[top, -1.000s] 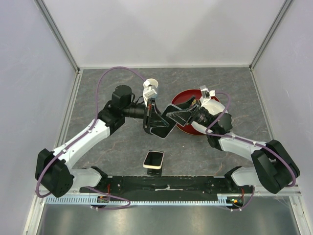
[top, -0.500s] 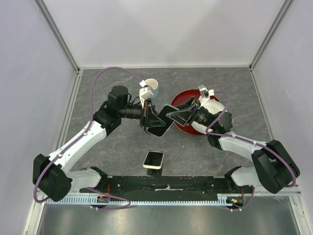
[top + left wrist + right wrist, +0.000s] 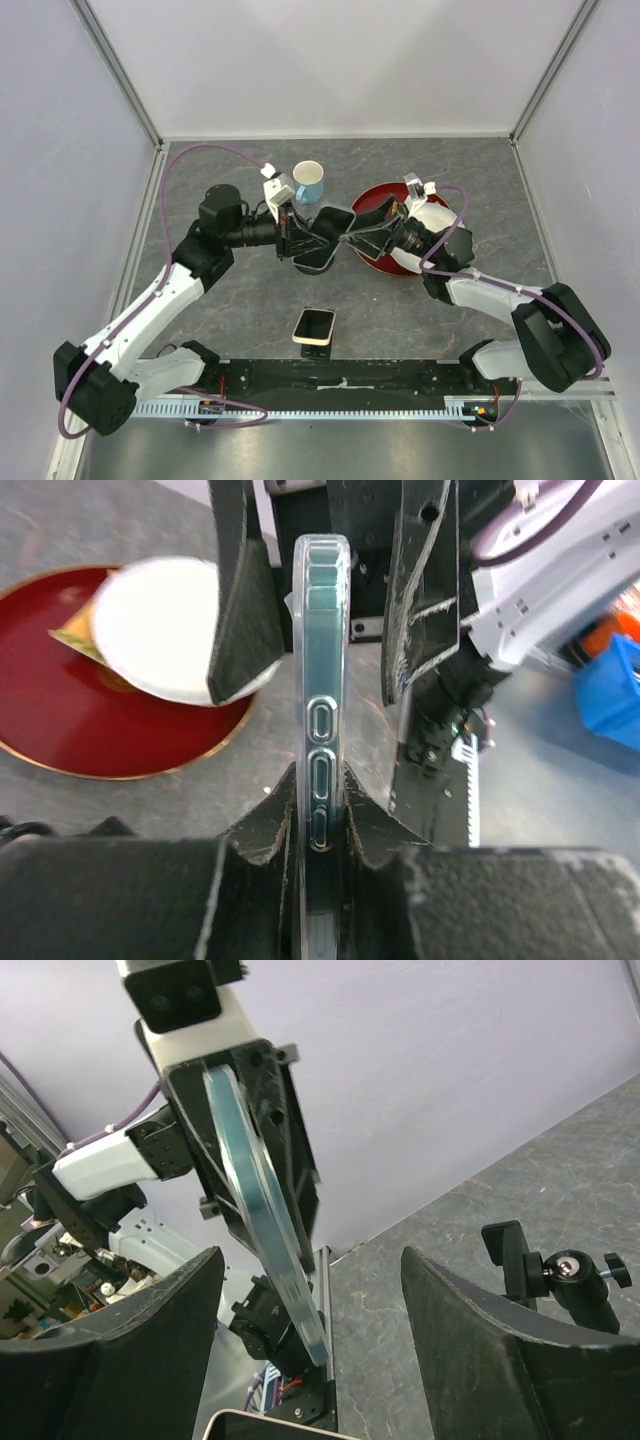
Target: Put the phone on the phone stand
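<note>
Phone: the phone (image 3: 320,680) hangs over the middle of the desk (image 3: 250,300), a little nearer the far edge than the near one. It is a slim clear-cased slab turned on edge, with its side buttons facing the left wrist camera.
Left claw: the left gripper (image 3: 318,785) is clamped on the end of the phone nearest its wrist, one pad on each broad face. That grip likely stops the slab twisting and leaves its length free to set down.
Right claw: the right gripper (image 3: 312,1258) gapes wide and holds nothing. Its fingers flank the phone's far end with a gap on each side, which reads as a hand-over partner or a guard.
Stand: I cannot pick out the phone stand with certainty in these views.
Pole stand: a clamp-headed pole stand (image 3: 560,1272) shows most clearly in the right wrist view.
Near edge: a cream-rimmed slab (image 3: 313,327) with a dark face sits at the middle of the near edge. It looks foreshortened, perhaps propped up, but I cannot tell.
Bystanders: a red plate (image 3: 100,730) lies right of centre under the right wrist, and a pale mug (image 3: 308,182) stands toward the far edge.
Stage: the phone is secured in one claw and the placing is not yet done.
</note>
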Robot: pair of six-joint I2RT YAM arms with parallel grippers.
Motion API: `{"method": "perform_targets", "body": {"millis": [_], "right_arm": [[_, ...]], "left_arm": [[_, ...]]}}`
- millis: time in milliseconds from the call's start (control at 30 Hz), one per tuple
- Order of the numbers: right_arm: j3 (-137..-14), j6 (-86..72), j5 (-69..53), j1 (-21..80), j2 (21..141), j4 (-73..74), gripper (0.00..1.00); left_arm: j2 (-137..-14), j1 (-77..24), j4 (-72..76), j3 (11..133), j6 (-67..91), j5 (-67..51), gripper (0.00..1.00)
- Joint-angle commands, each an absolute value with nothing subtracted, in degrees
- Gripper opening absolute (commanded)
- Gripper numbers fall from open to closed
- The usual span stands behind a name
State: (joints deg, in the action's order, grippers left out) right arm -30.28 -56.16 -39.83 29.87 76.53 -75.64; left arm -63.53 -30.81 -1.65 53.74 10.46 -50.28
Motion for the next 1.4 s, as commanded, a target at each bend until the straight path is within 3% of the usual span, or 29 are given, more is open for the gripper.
{"method": "perform_targets", "body": {"millis": [0, 200, 333, 433, 567, 800, 900, 933, 967, 1033, 1167, 1267, 1367], "right_arm": [[-32.7, -55.4, -40.7, 30.7, 78.3, -96.9, 0.79], [-35.3, -54.3, -41.9, 35.1, 82.4, -97.1, 0.8], [-37.1, -53.8, -42.0, 38.1, 84.5, -97.7, 0.74], [-37.1, -53.5, -40.9, 38.8, 85.3, -98.1, 0.65], [-37.6, -53.5, -41.0, 39.4, 86.0, -98.1, 0.45], [-38.4, -53.5, -41.6, 40.9, 86.9, -99.1, 0.34], [-38.8, -53.5, -41.7, 41.1, 87.2, -99.2, 0.17], [-38.8, -53.4, -41.7, 41.1, 87.1, -99.1, 0.03], [-38.7, -53.3, -41.7, 41.1, 87.1, -99.0, 0.0], [-38.6, -52.5, -42.6, 41.1, 86.9, -99.1, 0.0], [-38.1, -50.9, -44.2, 41.0, 86.3, -98.6, 0.0], [-38.3, -50.2, -45.7, 41.1, 86.0, -97.9, 0.0], [-38.6, -50.1, -46.8, 41.1, 86.4, -97.6, 0.0]], "left_arm": [[-56.9, -28.7, 12.4, 50.4, 15.1, -43.8, 0.02], [-56.2, -26.5, 19.3, 48.2, 20.7, -45.9, 0.02], [-57.6, -26.1, 23.5, 47.0, 25.0, -48.5, 0.02], [-58.7, -26.1, 27.1, 46.6, 27.8, -50.8, 0.02], [-59.9, -26.0, 30.4, 46.0, 30.6, -52.0, 0.02], [-61.2, -25.8, 32.1, 45.9, 32.9, -52.4, 0.02], [-62.1, -25.8, 32.3, 46.2, 34.0, -53.3, 0.02], [-62.3, -25.8, 32.1, 46.5, 34.0, -53.3, 0.02], [-62.4, -25.7, 31.3, 46.7, 33.9, -53.3, 0.04], [-62.4, -25.5, 29.9, 47.5, 33.1, -53.3, 0.12], [-61.7, -24.6, 25.8, 49.0, 31.1, -53.5, 0.46], [-60.4, -23.8, 23.2, 49.7, 29.1, -53.4, 0.56], [-59.7, -23.3, 20.3, 50.4, 26.9, -53.3, 0.57]]}}
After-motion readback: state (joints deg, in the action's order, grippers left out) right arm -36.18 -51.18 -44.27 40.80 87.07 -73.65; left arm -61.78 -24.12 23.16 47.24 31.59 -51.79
